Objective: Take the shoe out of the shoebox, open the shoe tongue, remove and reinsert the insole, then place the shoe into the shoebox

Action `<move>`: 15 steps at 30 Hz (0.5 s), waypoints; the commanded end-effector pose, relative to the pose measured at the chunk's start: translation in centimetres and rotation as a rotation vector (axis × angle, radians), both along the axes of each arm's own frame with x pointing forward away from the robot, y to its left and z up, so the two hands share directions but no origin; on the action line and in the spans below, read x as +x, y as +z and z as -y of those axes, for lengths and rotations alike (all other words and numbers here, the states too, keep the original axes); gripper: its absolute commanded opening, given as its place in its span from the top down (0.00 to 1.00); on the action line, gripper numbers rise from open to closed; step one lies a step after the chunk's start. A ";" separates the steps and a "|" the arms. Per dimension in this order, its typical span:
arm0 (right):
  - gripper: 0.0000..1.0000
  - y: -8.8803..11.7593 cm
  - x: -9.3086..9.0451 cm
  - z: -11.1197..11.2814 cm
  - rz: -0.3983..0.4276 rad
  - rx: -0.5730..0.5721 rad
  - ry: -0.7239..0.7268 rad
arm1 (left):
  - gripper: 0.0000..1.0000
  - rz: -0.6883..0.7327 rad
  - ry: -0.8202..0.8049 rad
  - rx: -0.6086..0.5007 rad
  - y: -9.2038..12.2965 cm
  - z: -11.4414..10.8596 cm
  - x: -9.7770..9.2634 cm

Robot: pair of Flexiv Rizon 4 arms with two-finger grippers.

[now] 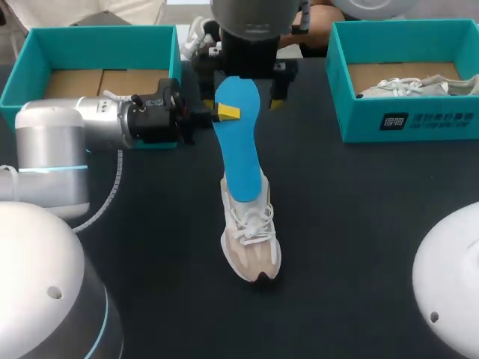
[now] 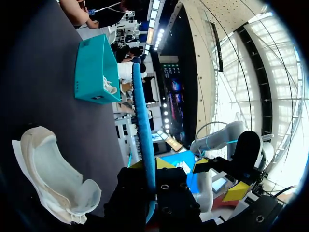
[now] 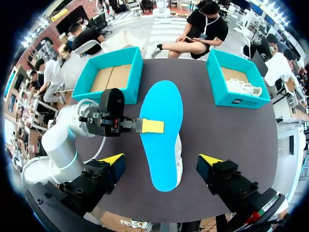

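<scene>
Looking down from the head view, you have the left hand (image 1: 228,112) clamped on the blue insole (image 1: 241,149) at its side edge, one yellow tip lying on the upper face. The insole hangs above the bench (image 1: 359,224), and its near end overlaps the heel opening of the shoe (image 1: 253,243). You cannot tell from here whether they touch.

- Shoe: upright on the bench, mid-bench, toe toward the robot.
- Right wrist view: the right hand (image 3: 161,162) hovers over the insole with fingers wide apart, one on each side, gripping nothing. The insole (image 3: 161,133) hides nearly all the shoe; only a pale sliver (image 3: 179,157) shows beside it.
- Left wrist view: the only one giving the insole (image 2: 142,121) edge-on, a thin blue strip running out from between the left hand's (image 2: 152,166) fingers. It also shows the shoe (image 2: 48,179) from the heel side, mouth open, lying beside the hand.
- Boxes: the left box (image 1: 90,34) shows only its cardboard floor. The right box (image 1: 404,123) holds a second shoe (image 1: 419,86). Both sit at the bench's far side, well apart from the shoe.
</scene>
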State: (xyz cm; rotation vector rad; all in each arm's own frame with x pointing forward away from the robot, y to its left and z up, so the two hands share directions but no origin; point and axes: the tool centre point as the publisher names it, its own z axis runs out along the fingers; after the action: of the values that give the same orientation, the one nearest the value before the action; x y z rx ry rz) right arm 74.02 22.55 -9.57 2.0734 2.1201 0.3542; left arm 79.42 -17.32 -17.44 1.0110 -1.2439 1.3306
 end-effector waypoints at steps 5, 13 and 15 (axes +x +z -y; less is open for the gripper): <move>0.00 0.0 0.5 -1.0 -0.003 -0.051 -0.002 | 1.00 0.000 0.003 0.001 0.0 0.0 -0.1; 0.00 0.1 0.6 -1.5 -0.010 -0.043 0.015 | 1.00 0.000 0.003 0.001 0.0 0.0 -0.1; 0.00 0.0 0.6 -1.6 -0.014 -0.046 0.018 | 1.00 0.000 0.003 0.001 0.0 0.0 -0.1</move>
State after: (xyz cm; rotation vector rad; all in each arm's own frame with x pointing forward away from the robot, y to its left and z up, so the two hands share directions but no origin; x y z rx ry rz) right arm 74.56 24.14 -9.44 2.0370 2.1319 0.2919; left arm 79.42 -17.32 -17.44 1.0110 -1.2439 1.3306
